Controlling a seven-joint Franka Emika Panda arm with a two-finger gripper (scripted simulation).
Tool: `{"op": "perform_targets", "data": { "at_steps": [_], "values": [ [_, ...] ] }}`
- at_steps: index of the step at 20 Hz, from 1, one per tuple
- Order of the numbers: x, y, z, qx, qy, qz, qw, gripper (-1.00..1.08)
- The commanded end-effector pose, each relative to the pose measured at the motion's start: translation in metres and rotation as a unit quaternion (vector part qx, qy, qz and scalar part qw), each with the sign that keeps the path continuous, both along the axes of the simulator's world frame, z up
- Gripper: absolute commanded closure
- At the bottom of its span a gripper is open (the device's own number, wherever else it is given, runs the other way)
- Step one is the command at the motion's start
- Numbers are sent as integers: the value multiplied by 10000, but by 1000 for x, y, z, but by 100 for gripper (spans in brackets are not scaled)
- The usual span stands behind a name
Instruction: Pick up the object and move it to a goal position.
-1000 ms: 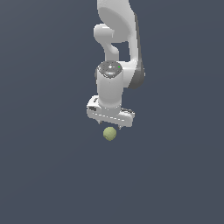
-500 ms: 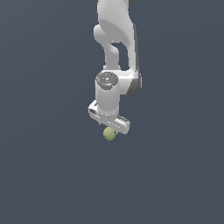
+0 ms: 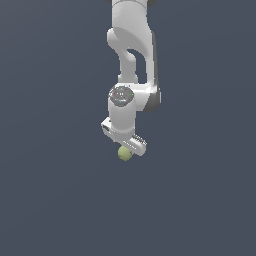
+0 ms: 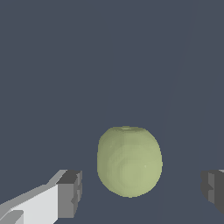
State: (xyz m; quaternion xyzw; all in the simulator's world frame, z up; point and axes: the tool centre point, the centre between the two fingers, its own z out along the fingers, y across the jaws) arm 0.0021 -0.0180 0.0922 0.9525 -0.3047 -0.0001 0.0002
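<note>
Seen from the wrist, the ball (image 4: 129, 161) sits beyond the gap of the tool (image 4: 142, 189), fingers (image 4: 70, 193) spread wide, clear space each side, no contact. Roundish, no long axis to line up. Tool not yet low enough, I judge, to close on it. In the exterior view the ball (image 3: 125, 153) shows just under the tool (image 3: 126, 146), on the dark table (image 3: 55, 200). Nothing nearby blocks. No goal mark visible.
</note>
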Motion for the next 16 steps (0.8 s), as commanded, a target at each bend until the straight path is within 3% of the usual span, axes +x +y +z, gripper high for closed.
{"op": "perform_targets", "data": {
  "at_steps": [1,16],
  "values": [
    [0,0,0,0,-2,0,10000,-92],
    [0,0,-50,2,-1,-29,10000,-92]
  ]
}}
